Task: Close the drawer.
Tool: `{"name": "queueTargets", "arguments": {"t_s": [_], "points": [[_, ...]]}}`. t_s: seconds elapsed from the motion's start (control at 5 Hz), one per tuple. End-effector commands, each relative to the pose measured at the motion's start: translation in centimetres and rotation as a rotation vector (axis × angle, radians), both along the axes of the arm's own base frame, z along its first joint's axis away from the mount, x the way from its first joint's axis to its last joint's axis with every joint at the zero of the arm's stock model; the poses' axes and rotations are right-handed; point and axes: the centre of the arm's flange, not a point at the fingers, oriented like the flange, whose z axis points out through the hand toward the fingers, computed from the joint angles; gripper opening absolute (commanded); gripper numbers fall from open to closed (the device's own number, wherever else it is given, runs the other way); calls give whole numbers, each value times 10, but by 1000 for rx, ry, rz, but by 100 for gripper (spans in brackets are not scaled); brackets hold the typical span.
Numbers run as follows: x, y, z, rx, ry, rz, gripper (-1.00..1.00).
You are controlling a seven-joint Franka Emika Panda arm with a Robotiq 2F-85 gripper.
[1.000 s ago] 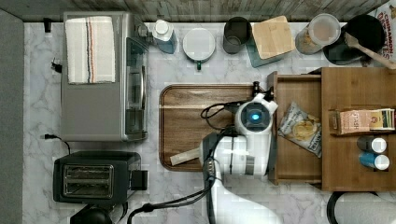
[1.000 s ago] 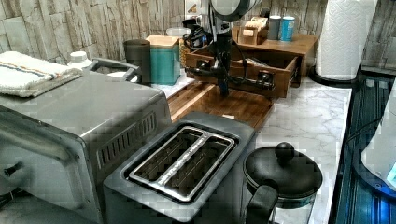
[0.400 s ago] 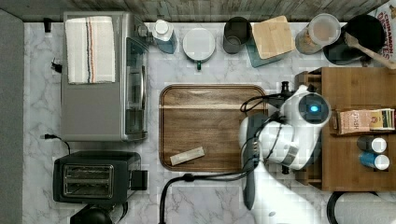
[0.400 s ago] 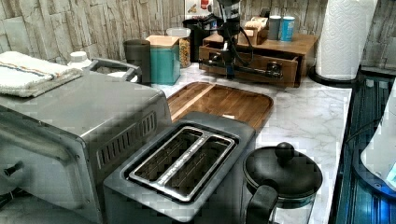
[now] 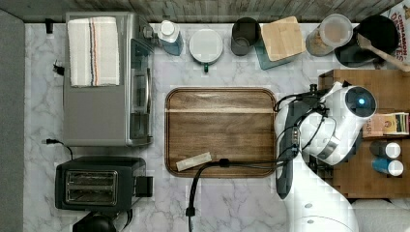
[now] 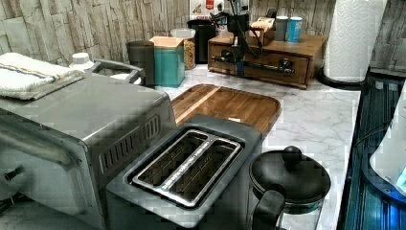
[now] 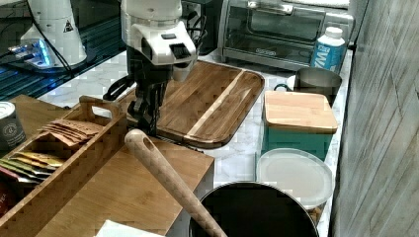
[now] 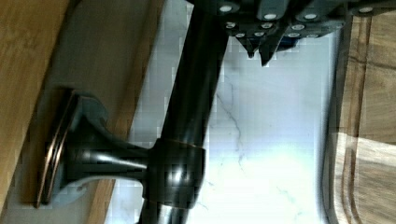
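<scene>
The drawer (image 6: 268,73) sits pushed in, its front flush with the wooden cabinet (image 6: 306,45) at the left view's far end. A dark metal bar handle (image 6: 253,65) runs across its front. My gripper (image 6: 238,60) hangs straight down right at that handle. In the wrist view the handle (image 8: 187,107) and its round mount lie beside my gripper (image 8: 258,55), whose fingertips (image 8: 267,57) are together and hold nothing. In the right view the gripper (image 7: 147,117) reaches down in front of the cabinet top (image 7: 123,192).
A darker wooden serving tray (image 5: 220,130) with a small packet (image 5: 193,161) lies just to the top view's left of the cabinet. A caddy (image 7: 64,163) and cans (image 5: 387,157) stand on the cabinet top. Toaster oven (image 5: 104,79), toaster (image 5: 94,183) and paper towel roll (image 6: 352,40) ring the counter.
The arm has swept to the top view's right with the drawer front. The drawer, open a second ago with a snack bag showing inside, is now pushed in flush.
</scene>
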Motion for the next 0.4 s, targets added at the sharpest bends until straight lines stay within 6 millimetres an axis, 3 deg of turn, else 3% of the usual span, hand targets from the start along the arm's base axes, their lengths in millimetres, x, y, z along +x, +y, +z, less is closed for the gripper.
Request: {"name": "queueTargets", "arguments": {"t_s": [0.2,0.4], "points": [[-17,-122,120,-254,-157,-180,-100],[-18,-122,120,-254,-157,-180,-100]]}}
